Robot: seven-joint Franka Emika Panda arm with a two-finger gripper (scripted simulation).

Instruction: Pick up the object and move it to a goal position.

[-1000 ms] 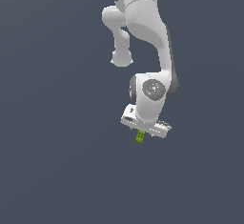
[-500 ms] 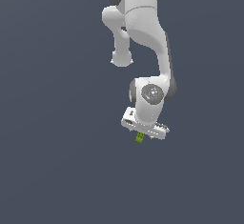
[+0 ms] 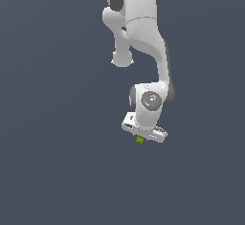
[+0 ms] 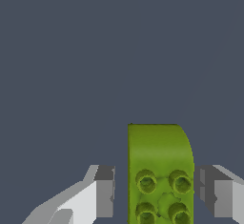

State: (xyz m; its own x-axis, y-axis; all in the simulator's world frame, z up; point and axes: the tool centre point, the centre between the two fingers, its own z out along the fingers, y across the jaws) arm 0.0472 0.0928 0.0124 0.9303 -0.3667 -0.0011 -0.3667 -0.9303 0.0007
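Gripper (image 4: 155, 194) jaws stand parted, a yellow-green studded block (image 4: 159, 175) between them. A visible gap separates each grey finger pad (image 4: 105, 192) from the block's sides; no contact is seen. In the exterior view the block (image 3: 139, 140) sits directly under the gripper (image 3: 142, 137).
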